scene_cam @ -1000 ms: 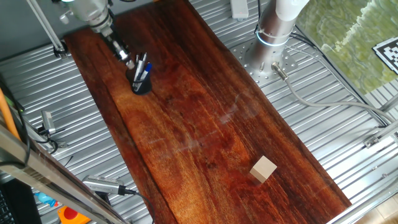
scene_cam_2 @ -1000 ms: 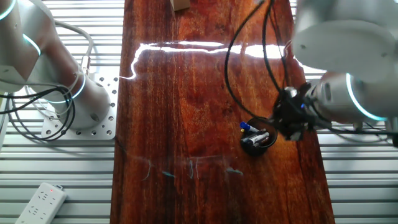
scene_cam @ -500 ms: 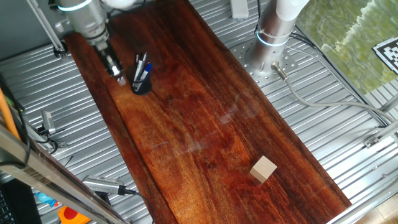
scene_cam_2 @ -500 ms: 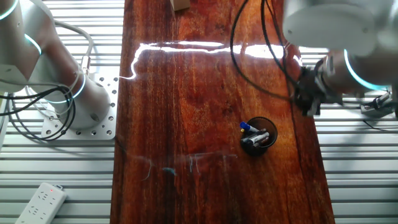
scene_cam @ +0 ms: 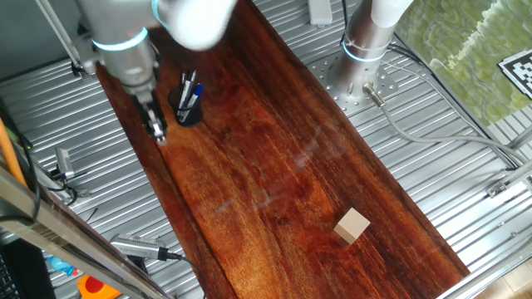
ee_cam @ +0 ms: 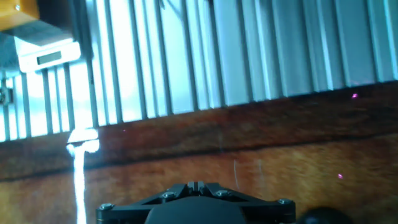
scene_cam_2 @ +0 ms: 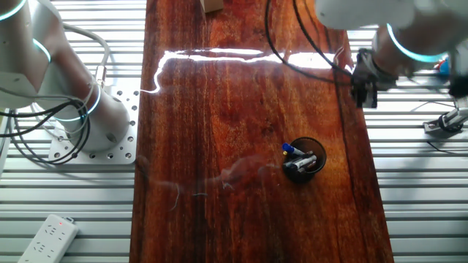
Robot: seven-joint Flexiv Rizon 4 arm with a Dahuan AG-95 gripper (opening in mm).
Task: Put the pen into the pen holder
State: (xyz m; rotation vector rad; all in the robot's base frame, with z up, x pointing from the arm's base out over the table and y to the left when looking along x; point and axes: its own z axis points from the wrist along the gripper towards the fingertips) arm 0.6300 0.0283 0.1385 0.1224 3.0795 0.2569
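Tool: hangs from the arm just left of the pen holder, apart from it, over the table's left edge strip. Nothing is seen between its fingers; they are shut together. In the other fixed view the tool sits up and to the right of the pen holder, near the table's right edge.

Pen holder: short black cup, upright on the dark wooden table, near its far left end. In the other fixed view the pen holder stands near the right edge.

Pen: slim, dark, standing tilted in the pen holder among blue-tipped pens. In the other fixed view a silvery-grey pen lies across the cup's mouth.

Tan block: on the table, well apart from the pen holder, toward the near right end.

Hand view: shows table wood and ribbed metal beyond its edge.
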